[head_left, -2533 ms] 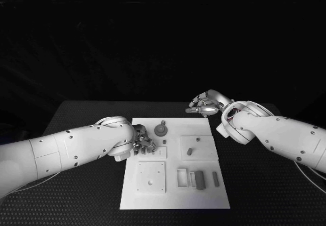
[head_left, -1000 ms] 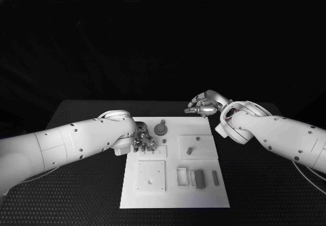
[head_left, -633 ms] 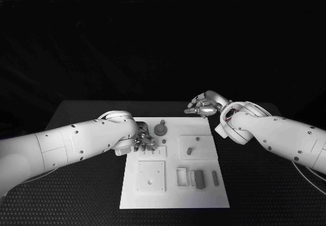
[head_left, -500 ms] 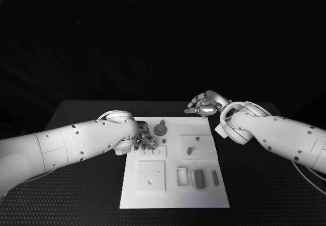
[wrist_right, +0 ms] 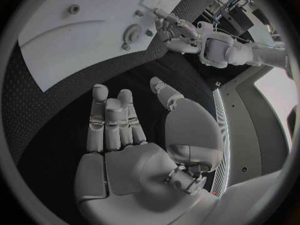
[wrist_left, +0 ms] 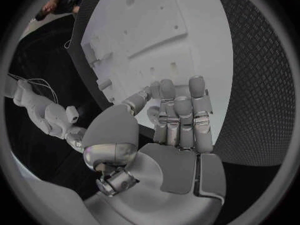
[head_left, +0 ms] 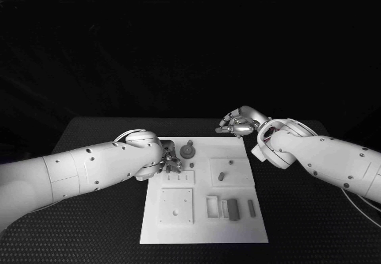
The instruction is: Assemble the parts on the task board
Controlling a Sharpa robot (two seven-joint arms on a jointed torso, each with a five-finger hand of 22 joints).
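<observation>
A black table [head_left: 95, 220] with a dotted, textured top carries the white task board [head_left: 202, 234] at its middle.

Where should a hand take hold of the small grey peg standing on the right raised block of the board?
Pinch the small grey peg by its upper end, coming straight down from above: it stands upright on the raised block, with nothing beside it.

task board [head_left: 203, 220]: white plate, flat, table centre | round part [head_left: 189, 151]: 12 o'clock on board | bar parts [head_left: 233, 209]: 5 o'clock
</observation>
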